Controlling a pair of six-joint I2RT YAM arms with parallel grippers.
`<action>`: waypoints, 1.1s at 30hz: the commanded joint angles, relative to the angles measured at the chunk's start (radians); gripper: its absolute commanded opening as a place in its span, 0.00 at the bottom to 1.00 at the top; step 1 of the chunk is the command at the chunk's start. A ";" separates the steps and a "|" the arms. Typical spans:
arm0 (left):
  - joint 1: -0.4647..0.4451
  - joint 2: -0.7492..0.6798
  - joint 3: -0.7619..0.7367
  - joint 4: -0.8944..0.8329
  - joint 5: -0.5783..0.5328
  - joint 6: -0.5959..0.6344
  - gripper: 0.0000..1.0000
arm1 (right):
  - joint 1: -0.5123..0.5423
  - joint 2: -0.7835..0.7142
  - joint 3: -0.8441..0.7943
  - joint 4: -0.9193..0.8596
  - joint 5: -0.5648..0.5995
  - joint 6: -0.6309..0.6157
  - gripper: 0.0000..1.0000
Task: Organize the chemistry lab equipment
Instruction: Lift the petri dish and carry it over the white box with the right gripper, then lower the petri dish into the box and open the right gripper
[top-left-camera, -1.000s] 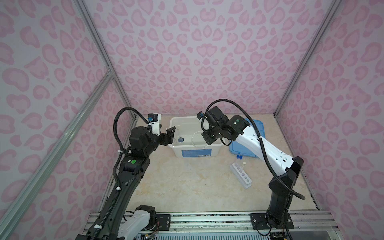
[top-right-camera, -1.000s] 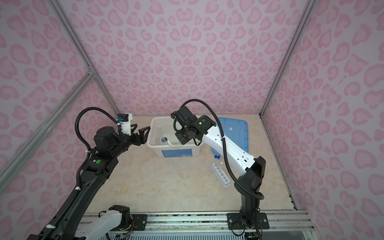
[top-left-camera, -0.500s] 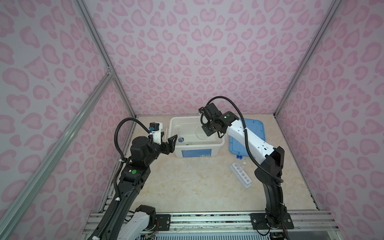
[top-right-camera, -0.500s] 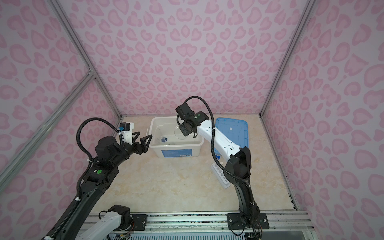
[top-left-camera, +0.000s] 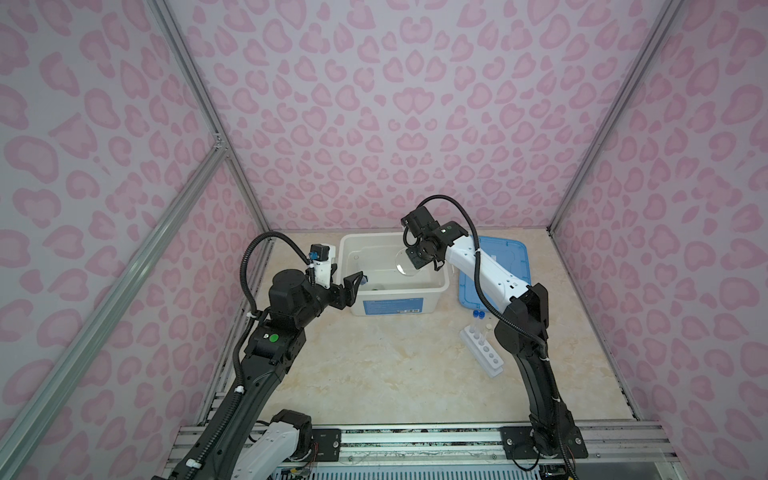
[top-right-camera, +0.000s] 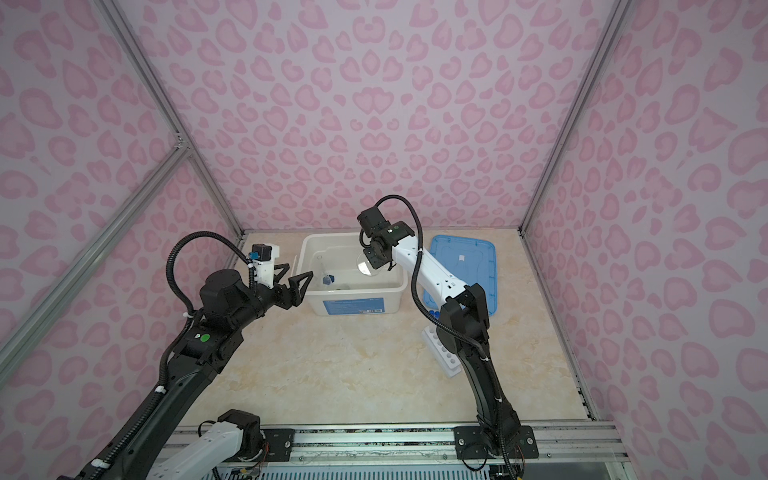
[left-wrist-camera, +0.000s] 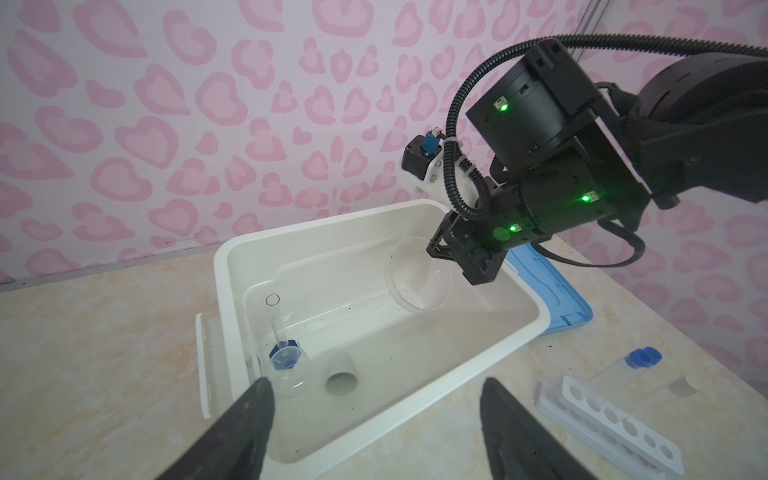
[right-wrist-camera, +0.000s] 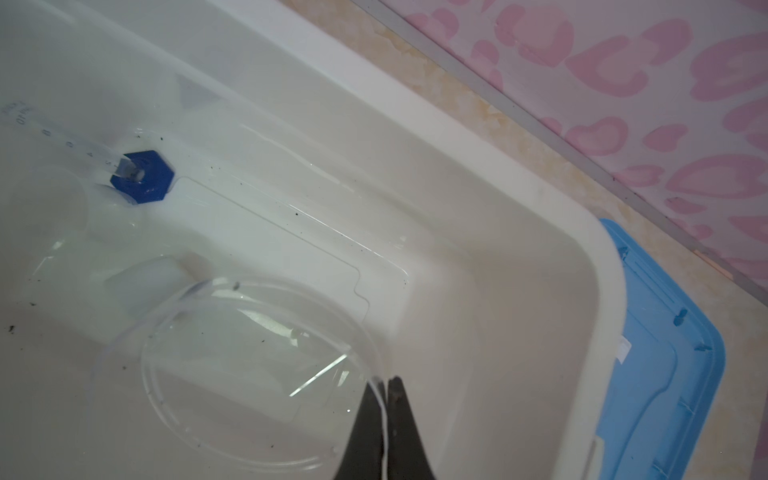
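Swung deeper since a second ago, the right arm now reaches over the bin's far side. Nearest on the marbled surface (top-left-camera: 374, 374), a white six-hole rack (top-left-camera: 482, 351) lies right of centre, capped test tubes (left-wrist-camera: 642, 357) just beside it. The left hand (top-right-camera: 298, 272), fingers spread wide, hovers by the white bin's (top-left-camera: 392, 291) left front corner. Inside lie a blue-based cylinder (left-wrist-camera: 282, 345) and a small cup (left-wrist-camera: 340, 374). Farther back, the right hand (right-wrist-camera: 384, 380) pinches the rim of a tilted clear round dish (right-wrist-camera: 249, 374) above the bin. A blue lid (top-left-camera: 507, 257) lies beyond, to the right.
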 joint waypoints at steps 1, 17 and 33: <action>-0.001 -0.005 0.007 0.032 -0.015 0.015 0.80 | -0.004 0.047 0.031 -0.031 0.022 0.020 0.00; -0.001 -0.005 0.030 0.000 -0.051 0.037 0.80 | -0.010 0.159 0.080 -0.026 0.044 0.016 0.00; -0.001 0.003 0.036 -0.011 -0.059 0.039 0.80 | -0.008 0.162 0.020 0.017 0.025 0.004 0.00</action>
